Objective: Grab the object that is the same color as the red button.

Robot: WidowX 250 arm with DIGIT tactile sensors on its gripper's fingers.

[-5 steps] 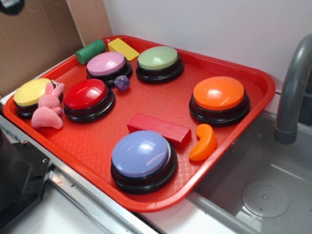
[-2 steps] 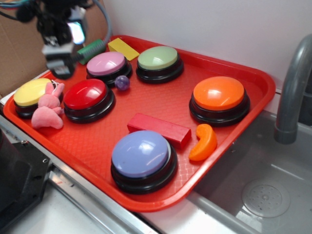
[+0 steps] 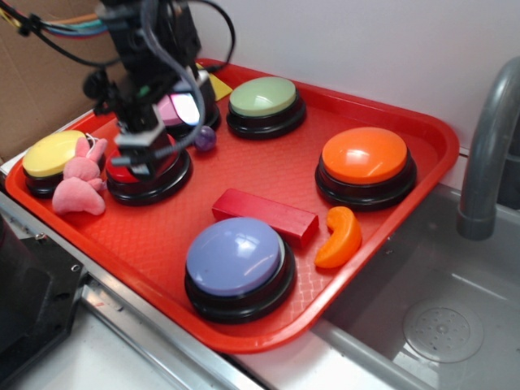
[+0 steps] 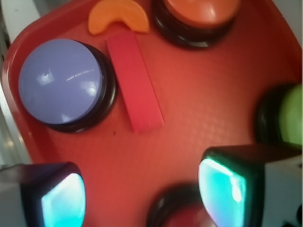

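Exterior view: the hand [image 3: 140, 156] is hovering over the red button [image 3: 149, 168], fingers [image 4: 227, 187] spread and holding nothing. The red block [image 3: 265, 215] is lying flat on the red tray [image 3: 382, 236] (beside a metal sink [image 3: 431, 313]), touching the purple button [image 3: 237, 266].

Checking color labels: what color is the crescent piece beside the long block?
Orange; clearest in the wrist view.

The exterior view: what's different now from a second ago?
The robot arm came in from the upper left, and its gripper now hangs over the glossy red dome button, holding nothing. The long red rectangular block, the other buttons and the red plastic tray haven't moved.
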